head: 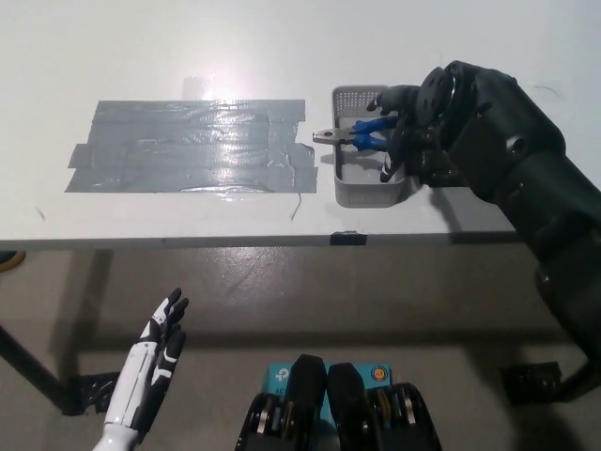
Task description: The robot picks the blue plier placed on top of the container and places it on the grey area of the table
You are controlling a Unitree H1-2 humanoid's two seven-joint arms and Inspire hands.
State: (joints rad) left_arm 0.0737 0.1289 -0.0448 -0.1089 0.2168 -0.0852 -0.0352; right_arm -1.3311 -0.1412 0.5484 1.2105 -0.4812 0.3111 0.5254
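The blue plier (362, 133) lies across the top of the grey mesh container (366, 193), its metal jaws pointing left over the rim. My black right hand (413, 122) hangs over the plier's blue handles at the container's right side, fingers curled down around them; whether they grip the handles is hidden. The grey area (192, 146), a patch of grey tape strips, lies on the white table left of the container. My white left hand (150, 371) rests open below the table's front edge at the lower left.
The white table (282, 47) runs across the whole upper picture, with its front edge (235, 241) below the tape patch. A small dark clip (345, 237) sits on that edge under the container. Floor and table legs show beneath.
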